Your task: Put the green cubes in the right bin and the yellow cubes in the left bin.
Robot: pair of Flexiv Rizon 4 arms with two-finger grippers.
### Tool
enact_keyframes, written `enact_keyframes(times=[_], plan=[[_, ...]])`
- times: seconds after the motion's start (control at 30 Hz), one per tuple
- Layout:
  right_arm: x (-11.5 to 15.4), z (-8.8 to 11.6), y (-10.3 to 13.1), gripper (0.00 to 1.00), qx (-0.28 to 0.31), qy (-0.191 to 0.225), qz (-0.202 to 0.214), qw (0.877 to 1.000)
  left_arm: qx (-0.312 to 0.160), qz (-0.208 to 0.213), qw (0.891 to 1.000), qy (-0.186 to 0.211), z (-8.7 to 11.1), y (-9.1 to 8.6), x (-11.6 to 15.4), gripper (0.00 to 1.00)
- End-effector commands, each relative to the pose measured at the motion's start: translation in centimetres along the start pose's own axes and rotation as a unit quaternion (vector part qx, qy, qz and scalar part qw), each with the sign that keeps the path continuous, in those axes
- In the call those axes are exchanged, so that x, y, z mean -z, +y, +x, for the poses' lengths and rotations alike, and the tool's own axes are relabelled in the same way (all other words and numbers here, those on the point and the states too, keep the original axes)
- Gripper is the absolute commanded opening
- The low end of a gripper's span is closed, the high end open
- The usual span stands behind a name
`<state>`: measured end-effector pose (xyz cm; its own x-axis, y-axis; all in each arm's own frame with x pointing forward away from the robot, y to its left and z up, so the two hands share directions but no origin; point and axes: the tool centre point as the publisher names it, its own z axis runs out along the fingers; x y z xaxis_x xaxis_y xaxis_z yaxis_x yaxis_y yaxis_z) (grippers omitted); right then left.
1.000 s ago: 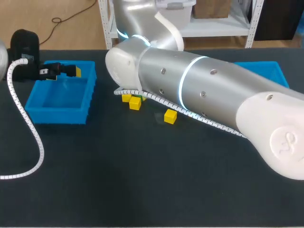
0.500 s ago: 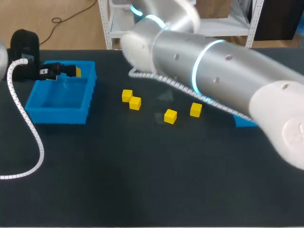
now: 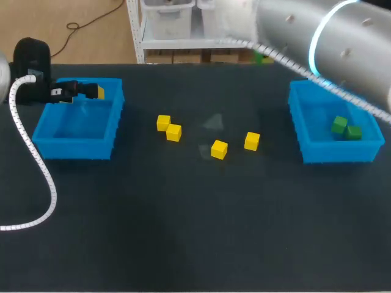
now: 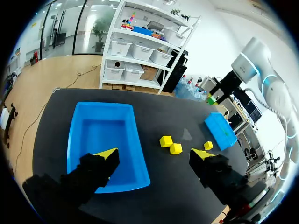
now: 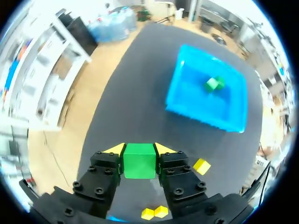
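Head view: four yellow cubes (image 3: 219, 149), two green cubes (image 3: 339, 126) — right gripper (image 5: 139, 149) clamps third green cube (image 5: 138, 162), left gripper (image 4: 154, 154) splayed.

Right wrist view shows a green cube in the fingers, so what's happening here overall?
The right gripper is shut on a green cube, held high with the right bin ahead, which already holds two green cubes. Four yellow cubes lie on the table between the bins. The left gripper hangs open over the empty left bin.

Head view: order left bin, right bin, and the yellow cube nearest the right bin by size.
Left bin and right bin: about alike, so unranked.
Then the yellow cube, far smaller.
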<state>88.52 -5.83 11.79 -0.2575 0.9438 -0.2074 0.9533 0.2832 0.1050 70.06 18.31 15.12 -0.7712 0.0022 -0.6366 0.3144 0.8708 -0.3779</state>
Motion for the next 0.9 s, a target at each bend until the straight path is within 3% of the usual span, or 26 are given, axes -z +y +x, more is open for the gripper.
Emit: enact_keyframes(times=[0.03, 0.23, 0.4, 0.73, 0.87, 0.9], plan=[[-0.4, -4.0, -8.2, 0.0, -0.042, 0.011, -0.124, 0.991, -0.001, 0.004, 1.0, -0.003, 0.1, 0.2, 0.0, 1.0], [-1.3, -7.8, -11.6, 0.0, -0.107, 0.025, -0.124, 0.986, -0.001, 0.004, 1.0, -0.003, 0.1, 0.2, 0.0, 1.0], [-2.7, -9.7, -13.5, 0.0, -0.143, 0.046, -0.125, 0.981, -0.001, 0.004, 1.0, -0.003, 0.1, 0.2, 0.0, 1.0], [-5.3, -9.9, -13.9, 0.0, -0.152, 0.07, -0.121, 0.978, -0.001, 0.004, 1.0, -0.003, 0.1, 0.2, 0.0, 1.0], [-5.7, -9.9, -13.6, 0.01, -0.144, 0.072, -0.14, 0.977, -0.001, 0.004, 1.0, -0.003, 0.1, 0.2, 0.0, 1.0], [-5.7, -9.9, -13.6, 0.15, -0.137, 0.066, -0.141, 0.978, -0.001, 0.004, 1.0, -0.003, 0.1, 0.2, 0.0, 1.0]])
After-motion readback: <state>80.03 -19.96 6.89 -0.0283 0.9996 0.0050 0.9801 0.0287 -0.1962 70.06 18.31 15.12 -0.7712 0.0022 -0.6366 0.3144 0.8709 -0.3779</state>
